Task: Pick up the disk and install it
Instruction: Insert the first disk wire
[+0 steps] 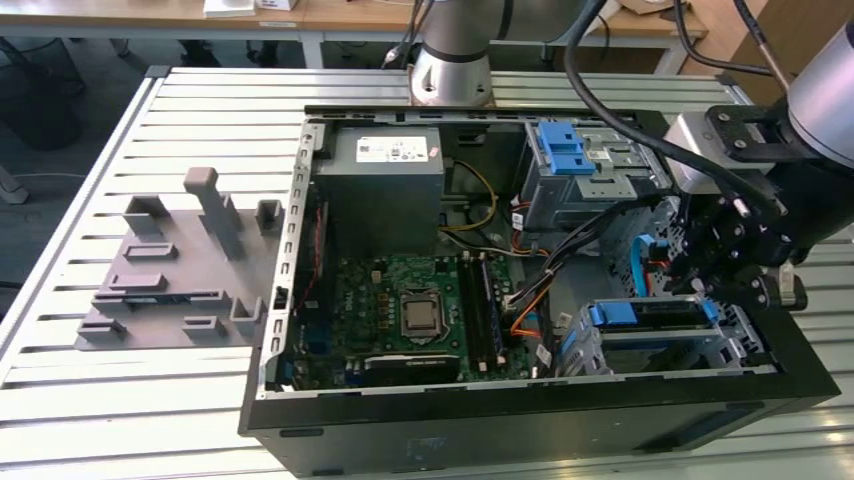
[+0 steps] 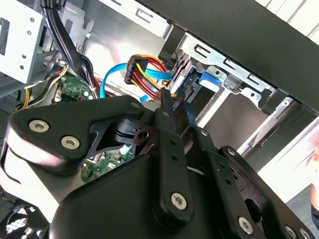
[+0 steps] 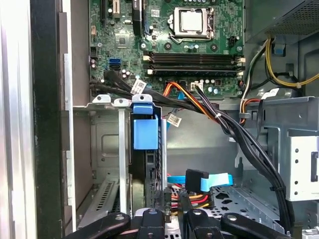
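1. Disk [image 3: 145,134] stands on edge in the lower drive bay [image 1: 667,335] of the open computer case [image 1: 534,420], its blue carrier tab facing out; it looks seated or nearly so.
2. Gripper [image 1: 727,262] hangs just above that bay, near the case's front wall, beside the data and power cables [image 3: 199,186].
3. Its fingers are slightly apart.
4. To finish well, I judge the carrier should press straight along the bay rails, keeping the loose cables clear of the slot.
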`<action>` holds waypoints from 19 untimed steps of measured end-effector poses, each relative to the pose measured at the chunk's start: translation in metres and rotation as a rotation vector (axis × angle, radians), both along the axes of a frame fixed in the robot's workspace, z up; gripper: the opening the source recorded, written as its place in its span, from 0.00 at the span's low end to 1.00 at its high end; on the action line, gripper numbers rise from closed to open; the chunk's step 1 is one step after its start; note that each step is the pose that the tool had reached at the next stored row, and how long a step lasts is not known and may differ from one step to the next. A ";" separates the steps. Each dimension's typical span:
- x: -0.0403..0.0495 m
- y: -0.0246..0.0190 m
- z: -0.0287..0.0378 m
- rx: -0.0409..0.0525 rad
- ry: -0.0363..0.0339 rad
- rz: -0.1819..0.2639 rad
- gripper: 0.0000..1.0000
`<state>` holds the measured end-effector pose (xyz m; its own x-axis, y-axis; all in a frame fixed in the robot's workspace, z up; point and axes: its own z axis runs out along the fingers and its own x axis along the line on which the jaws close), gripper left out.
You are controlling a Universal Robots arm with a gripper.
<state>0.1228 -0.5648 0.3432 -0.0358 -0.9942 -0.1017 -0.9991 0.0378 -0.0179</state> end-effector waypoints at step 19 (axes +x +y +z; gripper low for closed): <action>0.0013 -0.0037 -0.0017 -0.0403 0.0008 0.003 0.16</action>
